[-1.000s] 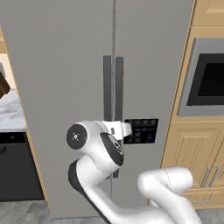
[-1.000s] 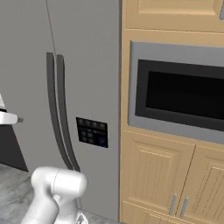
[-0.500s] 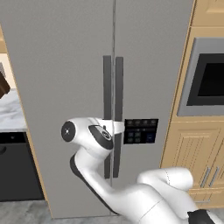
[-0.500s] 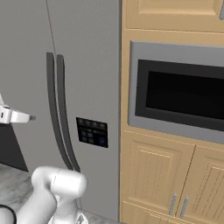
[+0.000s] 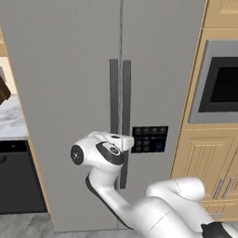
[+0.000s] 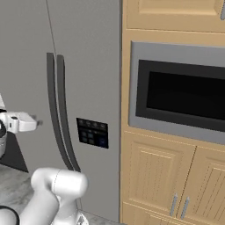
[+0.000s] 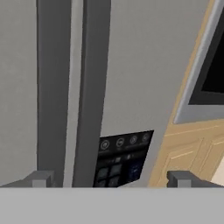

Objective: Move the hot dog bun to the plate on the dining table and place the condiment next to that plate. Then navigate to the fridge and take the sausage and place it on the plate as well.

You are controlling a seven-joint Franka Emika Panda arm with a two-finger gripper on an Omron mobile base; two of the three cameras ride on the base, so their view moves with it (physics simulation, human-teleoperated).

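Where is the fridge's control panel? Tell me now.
The control panel sits on the fridge's right door, just right of the two dark vertical handles, left of the wooden cabinets.

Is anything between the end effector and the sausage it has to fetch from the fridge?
Yes. Both fridge doors are closed, handles side by side, so the sausage stays hidden behind them. The open end effector faces the handles, gripping nothing.

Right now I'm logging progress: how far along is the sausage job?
Navigation looks done: the fridge stands directly ahead, doors closed. In hand: the open, empty gripper faces the door handles, apart from them. Left: open the fridge, take the sausage, plate it. Bun and condiment steps can't be judged.
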